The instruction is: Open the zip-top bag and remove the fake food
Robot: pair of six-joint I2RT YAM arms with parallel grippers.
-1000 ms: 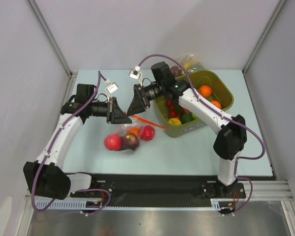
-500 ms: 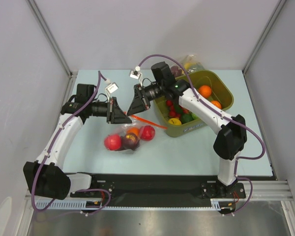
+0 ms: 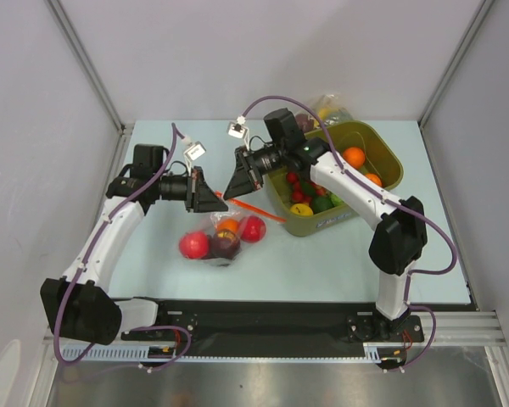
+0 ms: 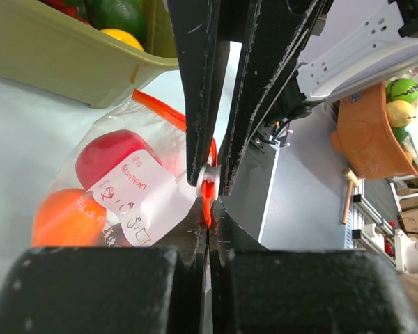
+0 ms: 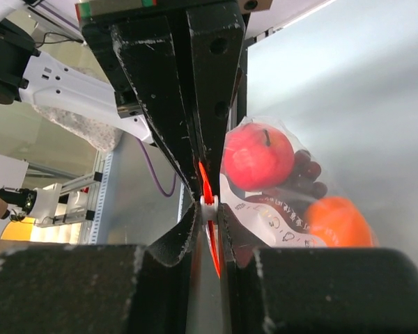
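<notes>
Red-orange zip strip (image 3: 256,207) pinched from both sides, just beside the olive tub (image 3: 391,158).
Left gripper (image 3: 221,202) is pressed together on the strip at the mouth of the zip-top bag (image 3: 223,239). Right gripper (image 3: 228,195), tip to tip with it, nips the white slider (image 5: 209,204) on that strip. The bag hangs over the table (image 3: 322,263) just off the tub's left wall in the top view. It holds the fake food (image 3: 253,228): red apple (image 5: 258,156), orange fruit (image 5: 338,219), dark maroon fruit (image 3: 225,247).
</notes>
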